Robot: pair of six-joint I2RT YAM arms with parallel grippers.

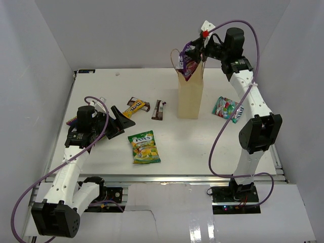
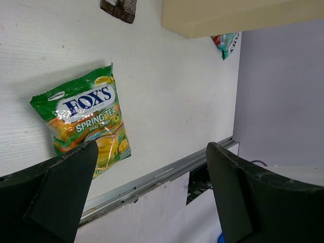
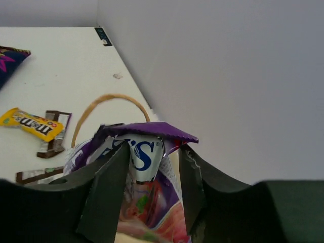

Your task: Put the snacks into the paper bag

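Observation:
The tall tan paper bag (image 1: pixel 190 98) stands upright at the table's middle back. My right gripper (image 1: pixel 195 50) is above its mouth, letting go of a purple candy bag (image 1: pixel 188 65) whose lower part hangs inside. In the right wrist view the purple bag (image 3: pixel 144 152) sits between my fingers (image 3: pixel 109 177), with the bag's loop handle (image 3: pixel 109 97) behind it. My left gripper (image 1: pixel 124 121) is open and empty, well above the table at the left. A green-yellow candy bag (image 1: pixel 145 147) lies flat in front of it and shows in the left wrist view (image 2: pixel 83 119).
A yellow-brown packet (image 1: pixel 135 106) and a dark brown bar (image 1: pixel 159 110) lie left of the paper bag. A teal packet (image 1: pixel 225 108) lies right of it. A dark purple bag (image 1: pixel 71 121) is mostly hidden under my left arm. White walls enclose the table.

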